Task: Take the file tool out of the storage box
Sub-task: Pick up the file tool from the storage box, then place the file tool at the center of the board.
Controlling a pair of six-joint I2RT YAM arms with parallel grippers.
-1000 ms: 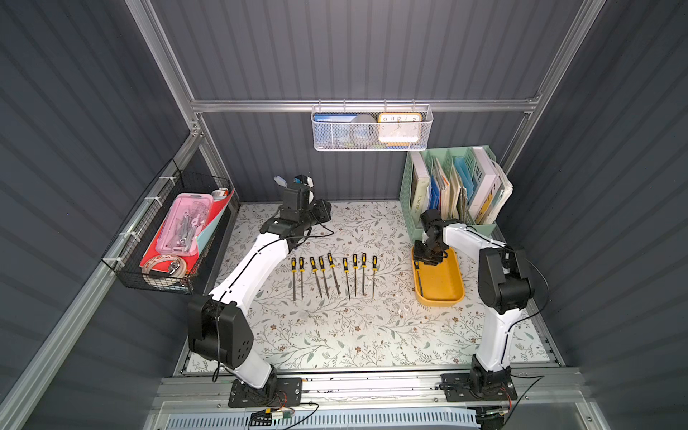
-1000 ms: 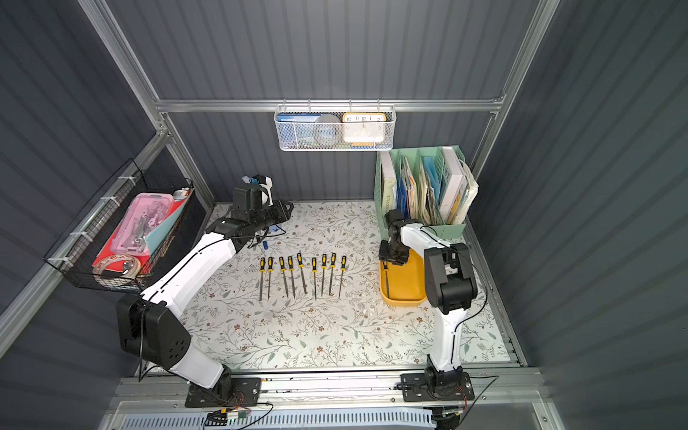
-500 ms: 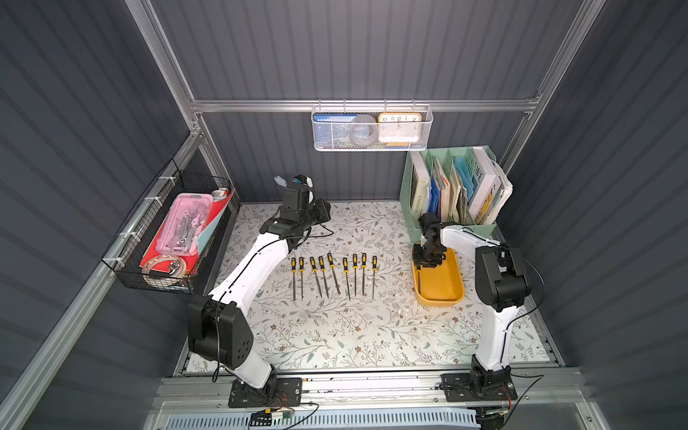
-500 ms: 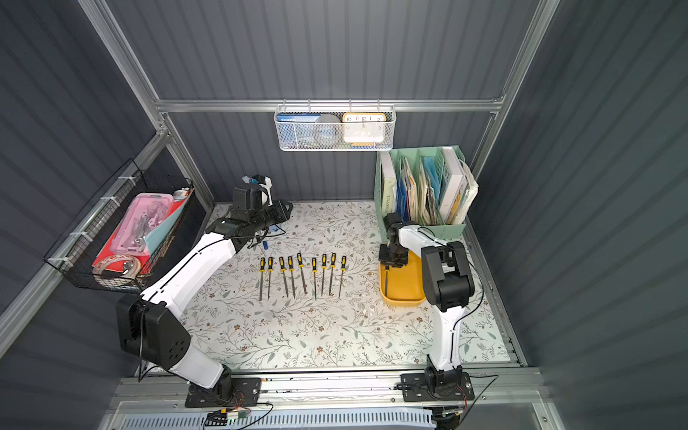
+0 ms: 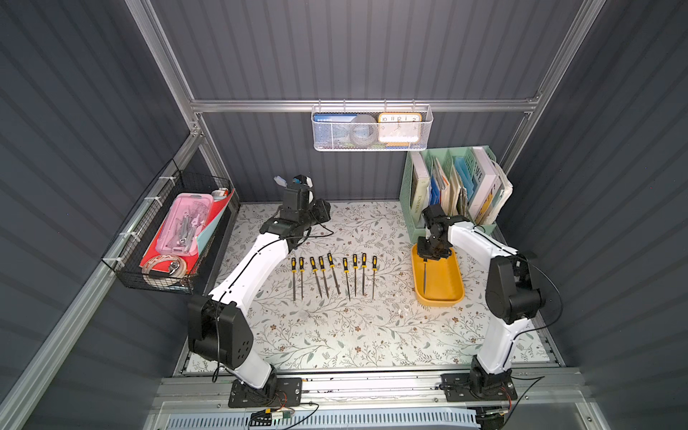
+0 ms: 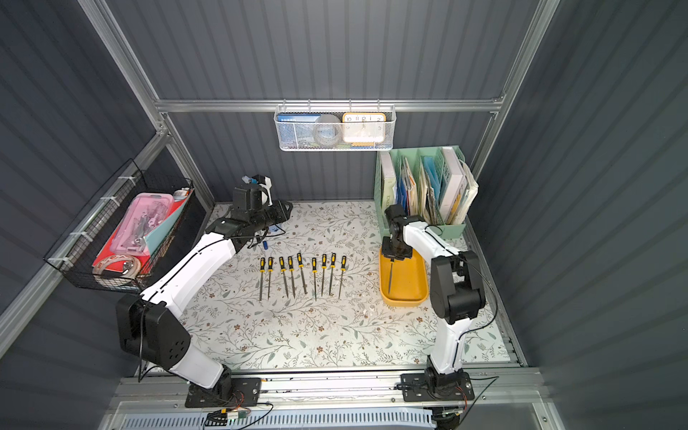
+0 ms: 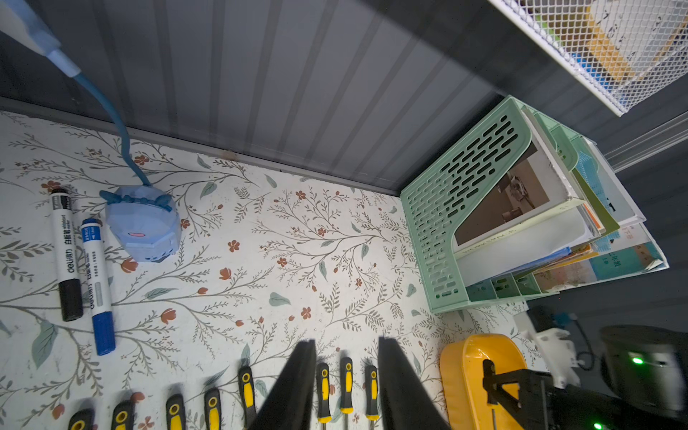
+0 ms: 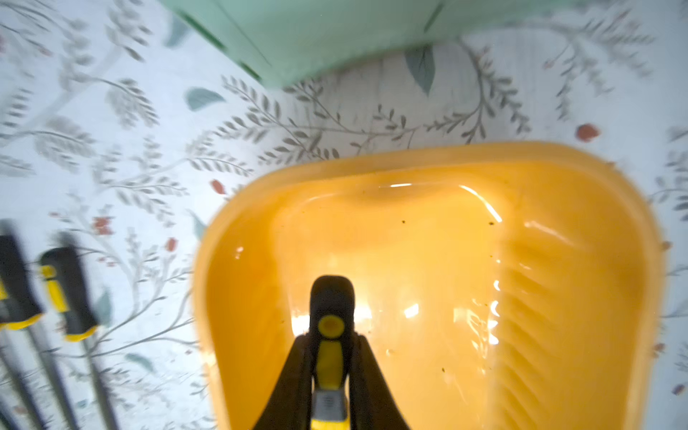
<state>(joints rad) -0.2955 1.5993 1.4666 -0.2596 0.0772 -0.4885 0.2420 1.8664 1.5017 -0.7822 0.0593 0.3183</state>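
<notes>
In both top views the right gripper [image 5: 432, 256] stands low over the far end of the storage box [image 5: 459, 292]. The file tool [image 5: 424, 277] is being lifted out of this box. Its thin grey blade comes out from under the fingers and hangs above the box floor; its handle is hidden below the gripper. The row of files [image 5: 335, 277] lies on the mat [image 5: 335, 335], well apart from these fingers. The left gripper [image 5: 323, 213] is at the back of the mat, far from the box.

In the left wrist view the two dark fingers [image 7: 296, 376] stand apart and hold nothing. Between them I see only handles from the row on the mat below. The box is off to one side of them.

In the right wrist view, which is a little blurred, the two black fingers [image 8: 299, 372] are closed on the black-and-yellow handle from both sides. The rounded handle end with its yellow dot reaches out past the fingertips, above the box floor.

I judge that the file is light and stiff. The handle looks rubbery, so it should give good friction. The steel blade is thin and rough, and is a poor place to hold. The present hold on the handle therefore seems right to me. However, the long blade behind the fingers works as a lever, so the file may tilt in the grip. Its tip may also catch the box wall. The box looks smooth and light and could slide, so a straight lift seems safest.
</notes>
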